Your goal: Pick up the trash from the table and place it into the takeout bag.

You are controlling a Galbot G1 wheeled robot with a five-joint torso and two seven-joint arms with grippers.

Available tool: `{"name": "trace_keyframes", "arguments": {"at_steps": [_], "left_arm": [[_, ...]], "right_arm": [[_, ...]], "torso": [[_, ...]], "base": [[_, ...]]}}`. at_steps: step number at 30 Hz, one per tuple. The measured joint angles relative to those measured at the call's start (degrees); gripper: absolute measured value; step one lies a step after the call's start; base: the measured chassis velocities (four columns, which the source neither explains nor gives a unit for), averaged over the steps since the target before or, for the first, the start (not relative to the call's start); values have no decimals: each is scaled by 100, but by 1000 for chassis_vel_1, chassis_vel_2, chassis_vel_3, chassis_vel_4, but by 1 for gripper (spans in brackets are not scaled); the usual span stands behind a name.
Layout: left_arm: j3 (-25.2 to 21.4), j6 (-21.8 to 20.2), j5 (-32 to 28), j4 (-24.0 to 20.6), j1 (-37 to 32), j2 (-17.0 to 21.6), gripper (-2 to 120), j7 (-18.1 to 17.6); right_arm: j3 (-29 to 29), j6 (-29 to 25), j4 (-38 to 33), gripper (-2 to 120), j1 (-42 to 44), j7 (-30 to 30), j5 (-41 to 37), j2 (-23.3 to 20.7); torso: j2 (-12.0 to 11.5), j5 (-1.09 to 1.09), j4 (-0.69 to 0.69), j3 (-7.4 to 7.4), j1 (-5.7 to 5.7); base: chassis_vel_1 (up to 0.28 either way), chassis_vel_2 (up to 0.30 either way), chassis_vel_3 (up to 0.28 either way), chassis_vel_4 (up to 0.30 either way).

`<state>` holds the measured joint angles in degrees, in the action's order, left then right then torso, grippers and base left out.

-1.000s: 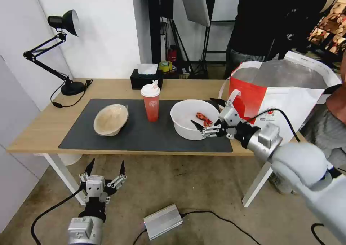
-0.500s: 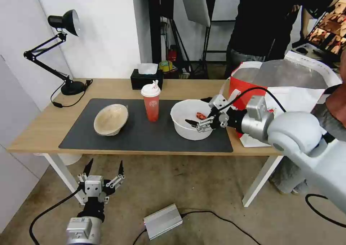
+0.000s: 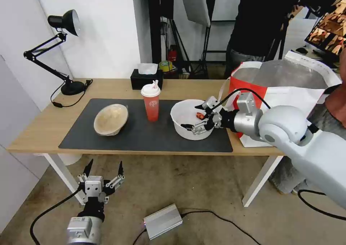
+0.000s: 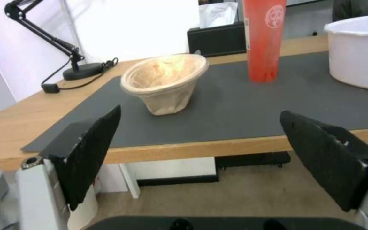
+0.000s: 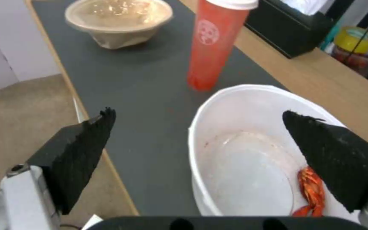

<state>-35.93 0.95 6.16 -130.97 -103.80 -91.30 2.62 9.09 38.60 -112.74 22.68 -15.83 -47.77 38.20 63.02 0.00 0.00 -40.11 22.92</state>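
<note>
The room was evenly and brightly lit from overhead, with soft, faint shadows under the counter (image 3: 47, 129). The desk lamp (image 3: 65, 21) at the counter's far left corner looked unlit. The takeout bag's (image 3: 288, 79) foil lining gave a dull sheen. Straight lines bowed toward the head view's edges. Both wrist views were soft, the nearest gripper parts blurred.

The right gripper (image 3: 192, 116) hangs spread wide above the table (image 3: 43, 124); the left gripper (image 3: 104, 165) waits open, below its front edge.
</note>
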Motion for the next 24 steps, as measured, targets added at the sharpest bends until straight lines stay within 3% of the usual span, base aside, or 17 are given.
{"name": "trace_keyframes", "arguments": {"at_steps": [24], "left_arm": [[-49, -21, -8, 145, 118, -3, 100, -9]], "right_arm": [[840, 144, 919, 100, -751, 229, 38, 615]], "torso": [[1, 0, 0, 0, 0]], "base": [[0, 0, 0, 0]]}}
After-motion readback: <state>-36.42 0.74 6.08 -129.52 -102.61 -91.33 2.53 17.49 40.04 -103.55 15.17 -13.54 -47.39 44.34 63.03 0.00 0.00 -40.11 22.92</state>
